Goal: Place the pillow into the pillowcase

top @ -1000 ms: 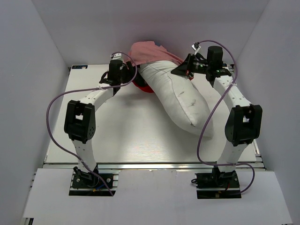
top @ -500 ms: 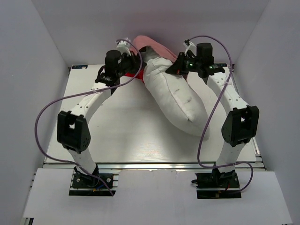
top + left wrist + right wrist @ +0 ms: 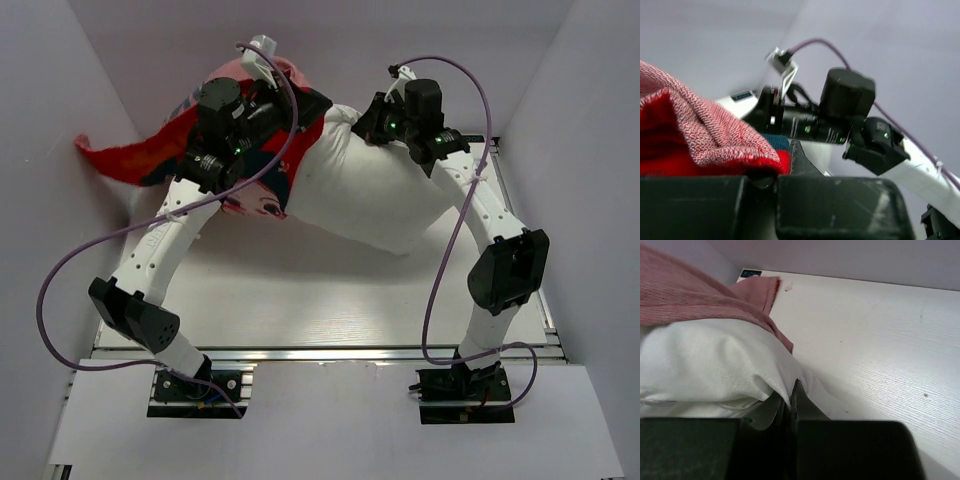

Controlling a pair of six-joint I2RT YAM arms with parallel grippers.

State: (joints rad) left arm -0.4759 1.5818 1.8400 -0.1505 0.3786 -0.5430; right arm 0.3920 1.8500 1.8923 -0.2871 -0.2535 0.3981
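The white pillow (image 3: 375, 200) hangs tilted over the back of the table, its top corner pinched by my right gripper (image 3: 366, 122), which is shut on it. In the right wrist view the pillow (image 3: 705, 360) bunches at the closed right gripper (image 3: 792, 396). The red pillowcase (image 3: 150, 155) is lifted and drapes leftward to the side wall, covering the pillow's left end. My left gripper (image 3: 272, 98) is shut on its edge. The left wrist view shows red knit pillowcase (image 3: 695, 135) fabric clamped in the left gripper (image 3: 785, 162).
White table (image 3: 300, 290) lies below, enclosed by a left wall (image 3: 60, 150), a right wall (image 3: 590, 150) and a back wall. Purple cables loop from both arms. In the right wrist view the pillowcase's pink lining (image 3: 685, 295) lies over the pillow, with bare tabletop (image 3: 880, 335) beyond it.
The left gripper shut on the pillowcase and raised it up, spreading it out. The right gripper stayed shut on the pillow's corner.
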